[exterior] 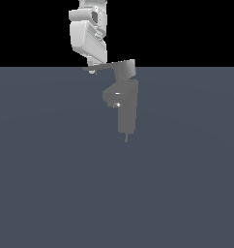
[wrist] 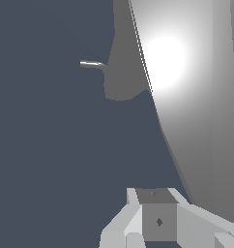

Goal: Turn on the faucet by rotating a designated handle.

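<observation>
Your gripper point(exterior: 92, 70) sits at the handle's point(exterior: 109, 66) free end, on the exterior view's left — you cannot tell how far it is open. That handle tops the faucet point(exterior: 126, 104), mid-scene on the floor point(exterior: 51, 169).

Ext cam: white arm point(exterior: 88, 34) comes down from top, tool point(exterior: 92, 70) at the handle's point(exterior: 109, 66) free end, on the exterior view's left. Jaw state unclear. Grey faucet point(exterior: 127, 109) upright on dark surface point(exterior: 51, 184), stubby spout point(exterior: 110, 96) pointing left.
</observation>
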`<state>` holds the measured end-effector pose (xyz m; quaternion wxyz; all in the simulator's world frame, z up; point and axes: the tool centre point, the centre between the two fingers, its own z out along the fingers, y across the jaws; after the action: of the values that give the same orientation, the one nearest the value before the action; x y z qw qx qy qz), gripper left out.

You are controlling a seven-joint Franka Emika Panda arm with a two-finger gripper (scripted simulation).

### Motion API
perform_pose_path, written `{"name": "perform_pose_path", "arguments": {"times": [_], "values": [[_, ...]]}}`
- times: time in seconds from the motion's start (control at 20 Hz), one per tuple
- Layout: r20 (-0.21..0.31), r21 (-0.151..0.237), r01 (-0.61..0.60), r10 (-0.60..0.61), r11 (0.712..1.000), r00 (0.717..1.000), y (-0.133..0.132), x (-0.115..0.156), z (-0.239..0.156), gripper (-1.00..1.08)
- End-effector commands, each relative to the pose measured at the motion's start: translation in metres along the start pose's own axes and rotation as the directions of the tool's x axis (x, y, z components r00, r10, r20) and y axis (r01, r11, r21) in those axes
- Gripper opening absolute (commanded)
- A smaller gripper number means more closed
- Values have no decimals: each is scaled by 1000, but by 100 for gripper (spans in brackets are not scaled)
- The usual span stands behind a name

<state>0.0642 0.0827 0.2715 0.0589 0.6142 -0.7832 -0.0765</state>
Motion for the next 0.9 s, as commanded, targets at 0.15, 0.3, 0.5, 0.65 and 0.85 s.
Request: {"name": "perform_pose_path", "arguments": {"times": [0.15, 0.3, 0.5, 0.65, 0.85], "values": [[-2, -4, -3, 3, 1000, 1000, 16, 2, 0, -100], [-2, -4, -3, 3, 1000, 1000, 25, 1, 0, -100], [-2, -4, -3, 3, 1000, 1000, 36, 1, -1, -100], [-2, -4, -3, 3, 1000, 1000, 44, 1, -1, -100], [-2, -4, -3, 3, 1000, 1000, 56, 0, -1, -100]]}}
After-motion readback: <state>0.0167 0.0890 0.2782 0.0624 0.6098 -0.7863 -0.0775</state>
